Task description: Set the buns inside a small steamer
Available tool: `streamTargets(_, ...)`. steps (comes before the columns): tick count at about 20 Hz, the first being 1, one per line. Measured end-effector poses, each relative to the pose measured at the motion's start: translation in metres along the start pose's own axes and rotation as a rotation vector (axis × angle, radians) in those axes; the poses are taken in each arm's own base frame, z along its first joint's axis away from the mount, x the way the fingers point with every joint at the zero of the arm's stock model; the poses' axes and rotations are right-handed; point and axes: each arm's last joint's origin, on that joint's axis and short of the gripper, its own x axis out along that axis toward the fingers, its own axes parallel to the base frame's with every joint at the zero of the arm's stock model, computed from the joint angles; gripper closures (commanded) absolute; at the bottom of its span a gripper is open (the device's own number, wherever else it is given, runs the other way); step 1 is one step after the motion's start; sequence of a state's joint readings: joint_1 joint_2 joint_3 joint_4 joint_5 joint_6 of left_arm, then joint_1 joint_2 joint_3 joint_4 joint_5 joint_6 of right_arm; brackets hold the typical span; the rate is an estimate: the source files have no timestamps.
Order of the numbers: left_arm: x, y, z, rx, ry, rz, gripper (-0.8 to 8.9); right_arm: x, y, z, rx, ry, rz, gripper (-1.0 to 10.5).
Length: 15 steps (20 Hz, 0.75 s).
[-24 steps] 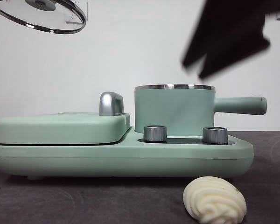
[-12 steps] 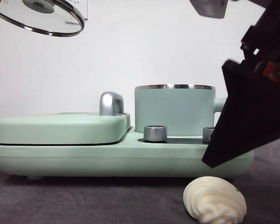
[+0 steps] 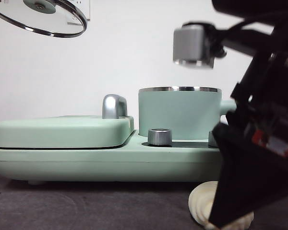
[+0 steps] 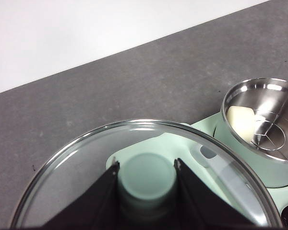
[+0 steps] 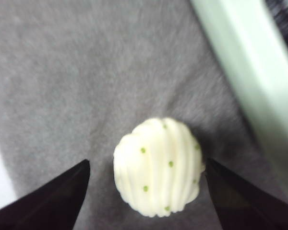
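The swirled bun point(image 5: 157, 165), cream-white with green specks, lies on the grey table in front of the appliance. My right gripper point(image 5: 148, 162) is open with one jaw on each side of it, not touching. In the front view the dark right arm hides most of this bun point(image 3: 200, 203). The small steamer point(image 3: 179, 112) is mint green with a steel rim and stands uncovered on the base. A smooth bun point(image 4: 241, 122) lies inside the steamer point(image 4: 273, 170). High at the left, my left gripper point(image 4: 146, 177) is shut on the knob of the glass lid point(image 3: 38, 17).
The flat green grill plate point(image 3: 62, 132) with a steel handle point(image 3: 114, 106) sits left of the steamer on the shared green base point(image 3: 125, 163). A steel knob point(image 3: 159, 136) stands on the base's front. A grey camera block point(image 3: 193, 45) on the right arm hangs above the steamer.
The right arm has come down from the upper right to the swirled bun, now covering the steamer's handle and most of the bun. The lid stays held high.
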<state>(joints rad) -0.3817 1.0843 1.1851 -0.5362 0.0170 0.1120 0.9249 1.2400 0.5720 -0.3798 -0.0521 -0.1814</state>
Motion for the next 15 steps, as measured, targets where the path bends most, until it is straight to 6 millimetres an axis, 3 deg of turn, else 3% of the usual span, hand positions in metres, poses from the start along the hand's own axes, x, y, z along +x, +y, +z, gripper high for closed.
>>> streamTargets(5,0.000,0.000,0.000,0.000,0.000,0.000,7.99,0.008,-0.001,-0.001,0.046,0.034,-0.002,7.9)
streamTargets(9,0.000,0.000,0.000,0.000,0.000,0.000,7.99,-0.001,0.000,-0.001,0.112,0.033,0.003,8.0)
streamTargets(15,0.000,0.000,0.000,0.000,0.000,0.000,7.99,-0.070,-0.006,0.026,0.302,0.066,-0.008,8.0)
